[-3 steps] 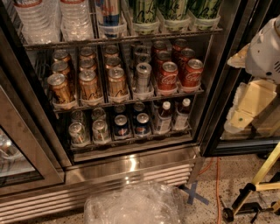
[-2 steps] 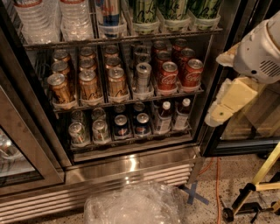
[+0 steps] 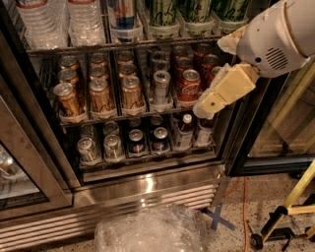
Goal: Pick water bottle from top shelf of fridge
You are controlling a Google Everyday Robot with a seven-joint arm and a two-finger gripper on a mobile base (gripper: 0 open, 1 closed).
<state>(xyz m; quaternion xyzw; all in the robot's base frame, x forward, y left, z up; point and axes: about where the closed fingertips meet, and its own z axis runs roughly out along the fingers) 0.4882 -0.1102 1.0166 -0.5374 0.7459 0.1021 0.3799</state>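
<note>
Two clear ribbed water bottles (image 3: 35,22) (image 3: 86,20) stand side by side at the left end of the top shelf (image 3: 123,46), their caps cut off by the frame's upper edge. Tall cans (image 3: 162,12) fill the rest of that wire rack. The fridge (image 3: 147,184) has its door open, with a stainless louvred base below. My gripper (image 3: 212,101), cream-coloured on a white arm (image 3: 278,37), hangs in front of the right end of the middle rack. It is well right of and below the bottles and holds nothing.
Soda cans (image 3: 130,91) fill the middle rack; cans and small pale-labelled bottles (image 3: 183,132) fill the lower one. A glass door (image 3: 19,167) stands at left. On the floor lie crumpled clear plastic (image 3: 147,230), a blue tape cross (image 3: 219,219) and a yellow stand (image 3: 295,194).
My arm and gripper have swung in from the right edge, moving left and up until they overlap the right side of the open fridge. The shelves' contents have not moved.
</note>
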